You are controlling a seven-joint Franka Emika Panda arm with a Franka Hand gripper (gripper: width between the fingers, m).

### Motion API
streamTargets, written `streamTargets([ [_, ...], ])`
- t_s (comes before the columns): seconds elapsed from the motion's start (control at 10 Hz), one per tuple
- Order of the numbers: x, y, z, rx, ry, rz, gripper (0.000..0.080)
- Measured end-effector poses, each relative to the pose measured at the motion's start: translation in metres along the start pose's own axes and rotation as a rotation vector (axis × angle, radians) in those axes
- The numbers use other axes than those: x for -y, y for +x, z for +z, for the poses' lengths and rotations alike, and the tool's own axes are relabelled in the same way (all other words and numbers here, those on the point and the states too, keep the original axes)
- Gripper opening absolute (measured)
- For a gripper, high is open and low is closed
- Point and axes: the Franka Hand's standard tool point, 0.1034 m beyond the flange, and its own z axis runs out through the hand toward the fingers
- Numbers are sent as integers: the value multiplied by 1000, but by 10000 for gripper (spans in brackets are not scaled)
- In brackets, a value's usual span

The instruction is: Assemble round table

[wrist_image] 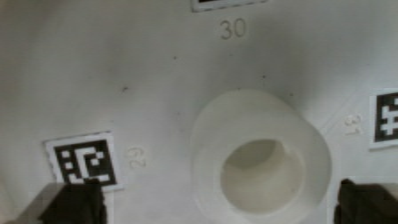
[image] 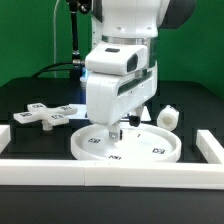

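White plastic parts lie spread over the black table (image: 25, 95). The large rimmed disc (image: 135, 150) lies flat close to the front border rail (image: 50, 168), with its square tags facing up. The arm's wrist hangs right over the disc, and the claw (image: 113, 131) is low above the disc's middle. I cannot tell whether its tips touch the surface.

In the wrist view the claw (wrist_image: 217, 205) stands wide and holds nothing. Its two dark fingertips (wrist_image: 71, 205) are well apart, and the disc's raised central hub (wrist_image: 262, 160) sits in line with the gap between them. One black-and-white tag (wrist_image: 84, 160) sits on the disc beside the hub, and another is cut off at the picture's edge.

The cross-shaped foot (image: 45, 115) lies on the table towards the exterior view's left, apart from the disc. The short cylindrical leg (image: 168, 117) rests on the table behind the disc towards the exterior view's right, near its rim but not on it.
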Motion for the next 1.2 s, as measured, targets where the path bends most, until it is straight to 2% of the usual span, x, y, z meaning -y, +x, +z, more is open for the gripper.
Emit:
streamTargets([
  [0.6,8,-4,16,12,26,0,649],
  [0.8,9,-4,17,14,29,-1,402],
  [1.2,9,-4,17,14,29,-1,406],
])
